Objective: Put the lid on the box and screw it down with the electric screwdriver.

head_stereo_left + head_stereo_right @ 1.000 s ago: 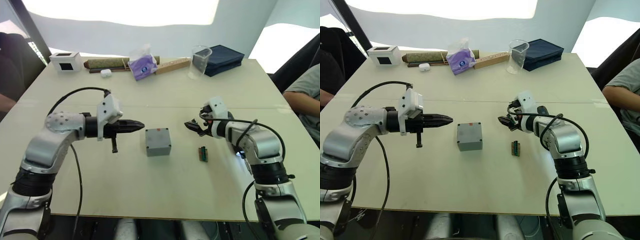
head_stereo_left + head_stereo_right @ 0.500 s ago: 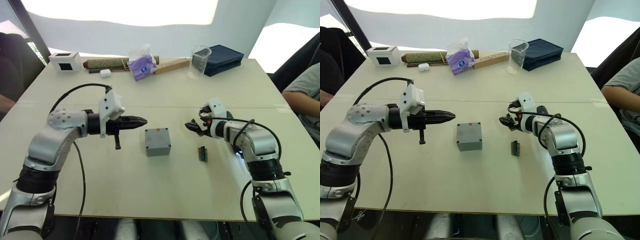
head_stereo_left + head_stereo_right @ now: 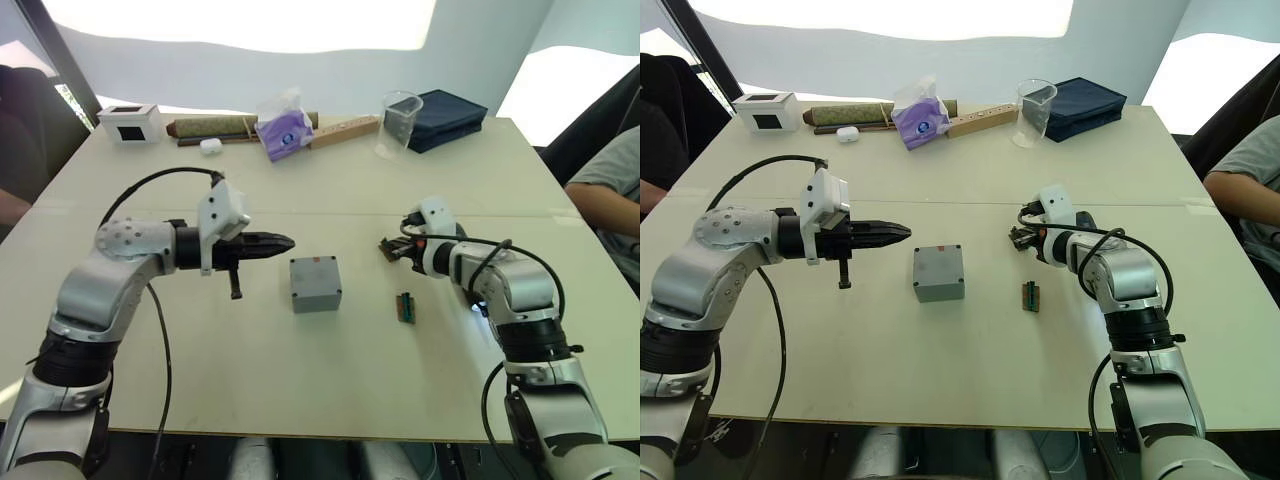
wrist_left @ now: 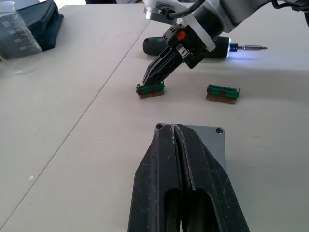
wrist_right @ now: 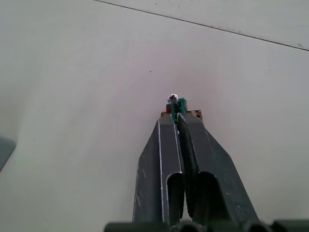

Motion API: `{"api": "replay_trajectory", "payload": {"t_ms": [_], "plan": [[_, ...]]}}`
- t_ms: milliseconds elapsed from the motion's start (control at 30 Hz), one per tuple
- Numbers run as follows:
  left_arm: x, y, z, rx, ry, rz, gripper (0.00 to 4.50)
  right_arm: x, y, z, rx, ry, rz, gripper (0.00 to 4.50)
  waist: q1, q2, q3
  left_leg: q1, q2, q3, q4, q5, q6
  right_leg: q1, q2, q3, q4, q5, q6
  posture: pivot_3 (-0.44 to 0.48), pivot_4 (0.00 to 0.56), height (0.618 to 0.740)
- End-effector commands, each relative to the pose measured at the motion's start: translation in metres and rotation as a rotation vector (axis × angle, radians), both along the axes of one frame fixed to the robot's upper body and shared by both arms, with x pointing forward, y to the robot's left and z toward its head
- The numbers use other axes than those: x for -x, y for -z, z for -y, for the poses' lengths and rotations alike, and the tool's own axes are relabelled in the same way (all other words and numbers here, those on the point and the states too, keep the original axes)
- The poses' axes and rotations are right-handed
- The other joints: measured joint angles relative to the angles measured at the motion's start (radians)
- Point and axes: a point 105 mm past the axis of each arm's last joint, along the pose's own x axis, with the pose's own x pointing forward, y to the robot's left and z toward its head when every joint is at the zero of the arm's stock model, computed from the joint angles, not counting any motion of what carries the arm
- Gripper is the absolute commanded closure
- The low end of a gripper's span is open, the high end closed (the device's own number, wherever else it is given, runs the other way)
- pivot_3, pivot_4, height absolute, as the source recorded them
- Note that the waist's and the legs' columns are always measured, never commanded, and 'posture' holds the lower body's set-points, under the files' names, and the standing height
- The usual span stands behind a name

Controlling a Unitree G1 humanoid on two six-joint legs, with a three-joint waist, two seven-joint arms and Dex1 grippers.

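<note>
Between the earlier frames and this one, only the right hand (image 4: 155, 76) really changed: its fingers were apart a moment back and had now come together, tips down on a small green-and-brown terminal block (image 4: 150, 90) on the bench (image 3: 300, 380). I'd say pinched on it, though how firm the hold was couldn't be made out. A second block (image 3: 406, 307) lay just beside, nearer the robot. So where was the stuff that matters? The box (image 3: 316, 283) sat in the middle of the bench between the two arms, and it looked to have the lid (image 4: 207, 140) already on top, with screw holes showing at the corners in the left wrist view. The electric screwdriver (image 4: 203, 47) lay flat on the bench right behind the right forearm, long axis running roughly front to back, bit and lit tip pointing back toward the robot. That makes the right arm clearly the nearer one for it, but it would have to let go and reach back toward its own elbow. The left hand (image 3: 278, 243) was closed on nothing, hovering level just left of the box and pointing at it, forearm held horizontal above the bench. Along the far edge sat a beaker (image 3: 399, 124) and a dark blue case (image 3: 445, 117), well away.
</note>
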Motion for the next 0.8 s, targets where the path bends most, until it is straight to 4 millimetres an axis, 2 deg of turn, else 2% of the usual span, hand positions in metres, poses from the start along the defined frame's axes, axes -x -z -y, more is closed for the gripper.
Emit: {"api": "replay_trajectory", "payload": {"t_ms": [33, 267, 400, 533, 667, 733, 800], "plan": [[0.003, -0.005, 0.004, -0.001, 0.022, 0.021, 4.50, 0.000, -0.026, 0.002, -0.021, -0.003, 0.081, 4.48, 0.000, 0.000, 0.000, 0.000, 0.000, 0.000, 0.000, 0.000, 0.000, 0.000, 0.000, 0.000, 0.000, 0.000, 0.000, 0.000, 0.150, 0.740], [0.003, -0.001, -0.005, -0.010, -0.011, 0.007, 4.50, 0.002, -0.056, -0.001, -0.037, -0.021, 0.128, 4.48, 0.000, 0.000, 0.000, 0.000, 0.000, 0.000, 0.000, 0.000, 0.000, 0.000, 0.000, 0.000, 0.000, 0.000, 0.000, 0.000, 0.150, 0.740], [0.001, 0.001, -0.015, -0.016, -0.047, 0.000, 4.50, 0.010, -0.069, -0.012, -0.025, -0.082, 0.116, 4.48, 0.000, 0.000, 0.000, 0.000, 0.000, 0.000, 0.000, 0.000, 0.000, 0.000, 0.000, 0.000, 0.000, 0.000, 0.000, 0.000, 0.150, 0.740], [-0.001, 0.001, -0.027, -0.025, -0.084, 0.000, 4.50, 0.027, -0.082, -0.046, -0.045, -0.237, 0.088, 4.48, -0.001, 0.000, 0.000, 0.000, 0.000, 0.000, 0.000, 0.000, 0.000, -0.001, 0.000, 0.000, 0.000, 0.000, 0.000, 0.000, 0.150, 0.740], [-0.003, 0.002, -0.035, -0.032, -0.113, -0.004, 4.50, 0.040, -0.086, -0.076, -0.049, -0.346, 0.073, 4.48, -0.001, 0.000, 0.000, 0.000, 0.000, 0.000, -0.001, 0.000, 0.000, -0.001, 0.000, 0.000, 0.000, 0.000, 0.000, 0.000, 0.150, 0.740], [-0.004, 0.003, -0.037, -0.032, -0.123, -0.006, 4.50, 0.045, -0.084, -0.089, -0.043, -0.387, 0.063, 4.48, 0.000, 0.000, 0.000, 0.000, 0.000, 0.000, -0.001, 0.000, 0.000, -0.001, 0.000, 0.000, 0.000, 0.000, 0.000, 0.000, 0.150, 0.740], [-0.005, 0.005, -0.038, -0.026, -0.133, -0.013, 4.50, 0.051, -0.073, -0.100, 0.002, -0.432, 0.050, 4.48, 0.002, 0.000, 0.000, 0.000, 0.000, 0.000, -0.001, 0.000, 0.000, -0.001, 0.000, 0.000, 0.000, 0.000, 0.000, 0.000, 0.150, 0.740]]}}
